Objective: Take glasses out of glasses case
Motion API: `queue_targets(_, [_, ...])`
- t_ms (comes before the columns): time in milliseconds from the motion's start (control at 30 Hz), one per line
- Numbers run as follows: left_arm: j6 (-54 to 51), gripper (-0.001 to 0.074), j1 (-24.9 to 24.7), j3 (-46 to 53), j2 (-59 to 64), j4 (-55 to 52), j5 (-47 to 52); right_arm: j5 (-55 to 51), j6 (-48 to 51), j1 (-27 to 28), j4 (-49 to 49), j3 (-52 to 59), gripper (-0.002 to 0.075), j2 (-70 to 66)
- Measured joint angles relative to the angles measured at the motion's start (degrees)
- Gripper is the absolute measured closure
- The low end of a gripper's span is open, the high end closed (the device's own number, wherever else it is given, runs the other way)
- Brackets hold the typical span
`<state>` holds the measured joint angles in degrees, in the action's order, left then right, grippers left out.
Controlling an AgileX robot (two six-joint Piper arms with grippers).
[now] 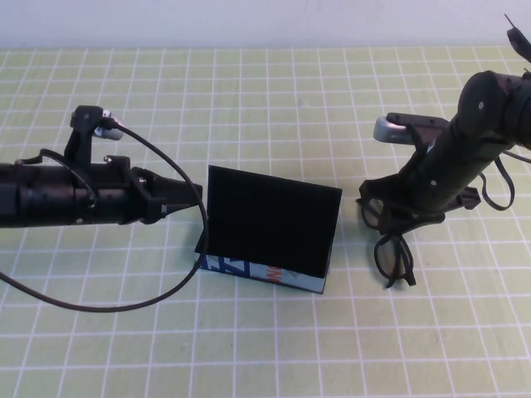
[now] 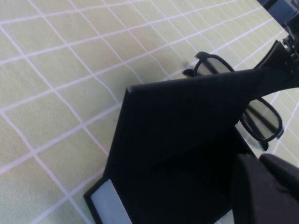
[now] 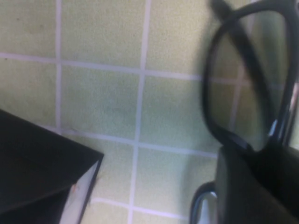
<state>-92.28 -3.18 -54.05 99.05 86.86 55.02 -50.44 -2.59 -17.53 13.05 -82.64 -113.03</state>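
Both pincers flank the glasses case (image 1: 270, 232): left pincer (image 1: 195, 206) is shut and empty beside its lid, right pincer (image 1: 390, 217), grip unclear, sets glasses (image 1: 392, 249) on the desk (image 1: 265, 348); release looks next.

A pale green tabletop (image 1: 274, 348) ruled with thin white lines into a regular grid of squares filled nearly all of the high view. Along its far edge ran a plain whitish wall strip (image 1: 249, 21). The same green, white-lined surface showed in both wrist views, where the squares looked faintly mottled and a little scuffed.
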Motion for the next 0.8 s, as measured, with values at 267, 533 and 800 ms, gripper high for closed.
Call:
queue_targets(267, [1.97,0.0739,0.00,0.00,0.00,-0.49,0.08,-0.87,-1.18,0.00,-4.50,0.00,0.0442,1.76])
queue_targets(533, [7.34,0.0739,0.00,-2.67,-1.87,-0.94,-1.09,-9.16,-1.44,0.00,-7.14,0.50,0.0559,12.89])
queue_targets(800, [7.97,0.0739,0.00,-2.84,-16.48,-2.25,-6.72,-11.62,-2.51,0.00,-7.27,9.38,0.0731,32.39])
